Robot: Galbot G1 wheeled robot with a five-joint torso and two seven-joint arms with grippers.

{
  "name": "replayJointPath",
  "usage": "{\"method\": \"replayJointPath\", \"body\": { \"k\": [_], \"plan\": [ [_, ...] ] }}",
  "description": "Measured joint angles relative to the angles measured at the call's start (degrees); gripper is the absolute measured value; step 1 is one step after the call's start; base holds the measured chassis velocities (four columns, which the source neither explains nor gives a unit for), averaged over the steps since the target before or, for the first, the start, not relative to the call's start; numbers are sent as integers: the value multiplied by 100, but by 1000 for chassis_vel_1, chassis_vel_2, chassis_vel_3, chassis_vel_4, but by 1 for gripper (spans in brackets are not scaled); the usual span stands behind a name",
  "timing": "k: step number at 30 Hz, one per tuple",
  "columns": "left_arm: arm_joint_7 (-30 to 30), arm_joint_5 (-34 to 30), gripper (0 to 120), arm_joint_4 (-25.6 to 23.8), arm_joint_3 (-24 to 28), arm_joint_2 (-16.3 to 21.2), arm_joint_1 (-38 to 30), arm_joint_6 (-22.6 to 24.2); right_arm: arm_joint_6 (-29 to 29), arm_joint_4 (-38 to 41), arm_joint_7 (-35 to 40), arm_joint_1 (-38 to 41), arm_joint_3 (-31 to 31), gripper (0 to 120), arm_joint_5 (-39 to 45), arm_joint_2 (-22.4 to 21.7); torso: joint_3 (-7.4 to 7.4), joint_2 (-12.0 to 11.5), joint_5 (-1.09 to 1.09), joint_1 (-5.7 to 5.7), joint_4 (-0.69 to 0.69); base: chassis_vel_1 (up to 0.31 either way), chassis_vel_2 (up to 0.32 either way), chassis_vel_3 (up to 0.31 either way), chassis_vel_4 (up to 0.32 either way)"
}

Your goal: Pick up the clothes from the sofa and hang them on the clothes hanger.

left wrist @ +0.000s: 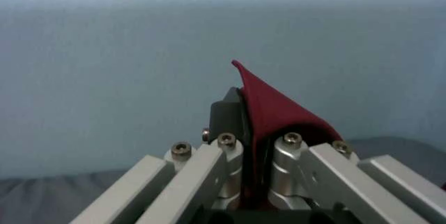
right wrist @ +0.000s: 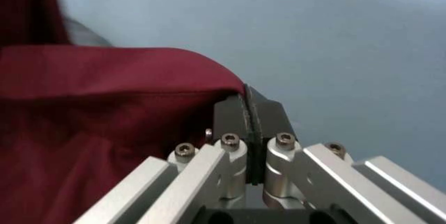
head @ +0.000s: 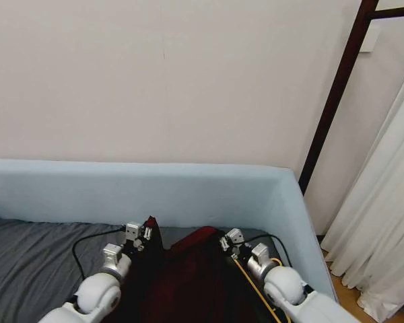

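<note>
A dark red garment (head: 188, 276) hangs between my two grippers, just in front of the pale blue sofa back (head: 188, 192). My left gripper (head: 148, 229) is shut on one upper corner of the garment (left wrist: 275, 112), which sticks up in a point past the pads. My right gripper (head: 223, 241) is shut on the other upper edge of the garment (right wrist: 112, 93), the cloth pinched between its black pads (right wrist: 233, 114). The dark wooden clothes hanger pole (head: 333, 101) rises at the right, beyond the sofa's end.
The sofa seat (head: 34, 259) is covered in grey cloth at the left. A white curtain (head: 384, 222) hangs at the far right, next to the pole. A plain wall (head: 155, 74) stands behind the sofa.
</note>
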Motion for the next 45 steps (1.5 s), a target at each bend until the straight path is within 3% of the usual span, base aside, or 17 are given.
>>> {"method": "replayJointPath", "body": {
  "k": [3, 10, 20, 24, 26, 27, 29, 30, 31, 35, 42, 45],
  "plan": [
    [-435, 224, 1, 250, -189, -447, -9, 131, -369, -105, 453, -129, 163, 0, -379, 150, 0, 0, 2, 0, 0, 0, 0, 0, 0],
    [-711, 402, 1, 553, -573, -881, -17, 240, -622, -242, 803, -296, 422, 0, -577, 249, 0, 1, 1, 0, 0, 0, 0, 0, 0],
    [-81, 413, 1, 170, -399, -774, 337, -72, 1014, -1165, 304, -321, 431, 1, -530, 572, 0, 1, 2, 0, 1, 0, 0, 0, 0],
    [-64, 468, 1, 56, -279, -638, 408, 69, 1098, -964, 285, -459, 422, 19, -209, 523, 0, 1, 2, -1, 1, 0, 0, 0, 0],
    [-62, 497, 1, 41, -255, -611, 418, 117, 997, -852, 348, -517, 434, 23, -168, 471, 0, 1, 2, 0, 2, 0, 0, 0, 0],
    [-63, 516, 1, 38, -246, -597, 420, 153, 852, -755, 463, -569, 449, 26, -175, 425, 0, 1, 2, -1, 2, 0, 0, 0, 0],
    [-103, 568, 1, 34, -217, -545, 406, 316, -136, -363, 1023, -771, 501, 37, -226, 204, 0, 1, 2, -1, -1, 0, 0, 0, 0],
    [-129, 574, 1, 42, -209, -534, 387, 341, -363, -293, 1110, -814, 524, 41, -204, 124, 0, 1, 2, -1, -1, 0, 0, 0, 0],
    [-129, 574, 1, 42, -209, -534, 387, 341, -363, -293, 1110, -814, 524, 41, -204, 124, 0, 1, 2, -1, -1, 0, 0, 0, 0],
    [-180, 576, 1, 74, -179, -506, 321, 369, -736, -352, 961, -907, 731, 59, 11, -173, 0, 1, 2, -1, -1, 0, 0, 0, 0],
    [-190, 568, 1, 64, -153, -500, 303, 370, -1107, -538, 874, -886, 850, 83, 428, -236, 0, 1, 2, -1, 0, 0, 0, 0, 0],
    [-198, 556, 1, 30, -160, -459, 293, 366, -1571, -560, 925, -839, 861, 93, 451, -213, 0, 1, 2, -1, 0, 0, 0, 0, 0]
  ]
}}
